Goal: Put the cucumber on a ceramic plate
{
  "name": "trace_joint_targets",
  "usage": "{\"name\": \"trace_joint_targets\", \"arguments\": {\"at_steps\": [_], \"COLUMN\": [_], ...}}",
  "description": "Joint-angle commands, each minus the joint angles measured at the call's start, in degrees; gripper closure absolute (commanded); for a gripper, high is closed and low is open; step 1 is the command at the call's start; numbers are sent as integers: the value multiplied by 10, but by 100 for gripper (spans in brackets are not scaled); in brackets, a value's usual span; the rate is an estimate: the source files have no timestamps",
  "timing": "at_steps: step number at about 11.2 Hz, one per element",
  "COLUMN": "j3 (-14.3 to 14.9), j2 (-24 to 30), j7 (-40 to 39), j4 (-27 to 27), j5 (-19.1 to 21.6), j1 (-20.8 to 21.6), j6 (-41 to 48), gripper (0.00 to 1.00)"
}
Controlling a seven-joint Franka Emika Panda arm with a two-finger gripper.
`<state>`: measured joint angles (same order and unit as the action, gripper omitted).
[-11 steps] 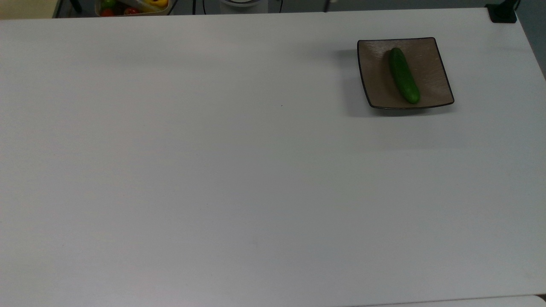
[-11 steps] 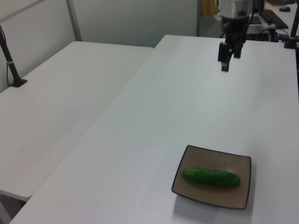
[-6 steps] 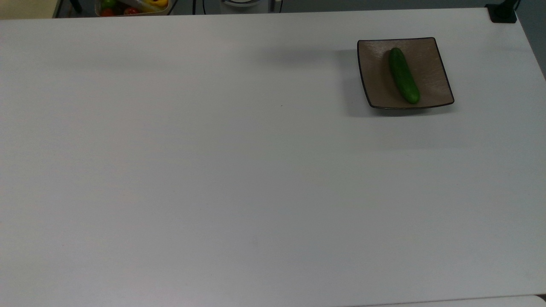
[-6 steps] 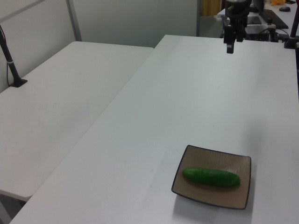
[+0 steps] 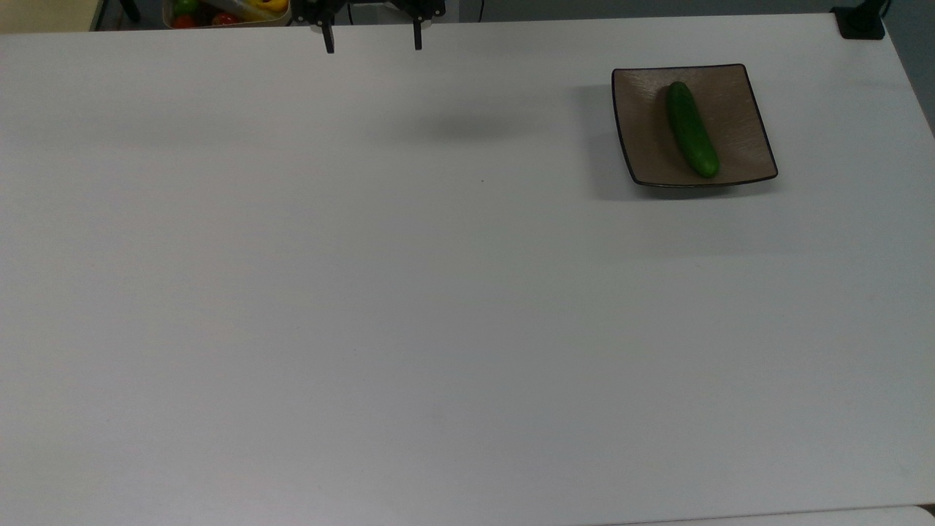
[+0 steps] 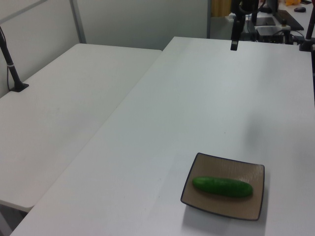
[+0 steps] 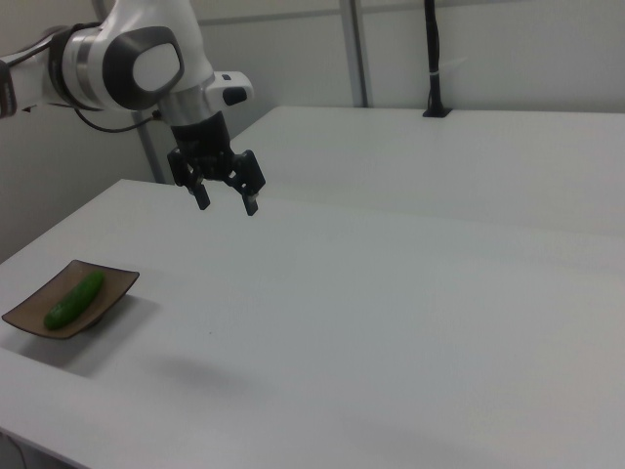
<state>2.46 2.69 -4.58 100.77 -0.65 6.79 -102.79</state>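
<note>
- The fingers are spread wide and hold nothing; in the right view both dark tips point down, hanging above the counter.
- In the top view the two tips now show at the far edge, where a second ago nothing of them showed. In the left view they have gone from hanging over the counter's far part to nearer its far end, no higher but farther from the plate.
- The arm is white with a grey joint, and it reaches in from the right view's left.
- The cucumber lies flat on the plate, a little aslant, wholly inside the rim. Neither has shifted across the second.
- Judged from this, the placing is done and the arm is pulling away; nothing is left but the retreat.
- The counter is plain white and matt. The plate sits near one corner, at the top view's upper right.
- A bin of coloured toy produce stands past the far edge at the top view's upper left.
- A second white table adjoins, with a black post clamped to it, and pale partition walls stand behind.
</note>
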Motion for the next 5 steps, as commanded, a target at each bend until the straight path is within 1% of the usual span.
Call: {"name": "trace_joint_targets", "arguments": {"at_steps": [1, 5], "j3": [4, 4], "j2": [-2, 1], "j7": [-21, -20], "j4": [-2, -1], "j5": [14, 14], "j1": [0, 0], "j6": [-10, -11], "gripper": [0, 0]}}
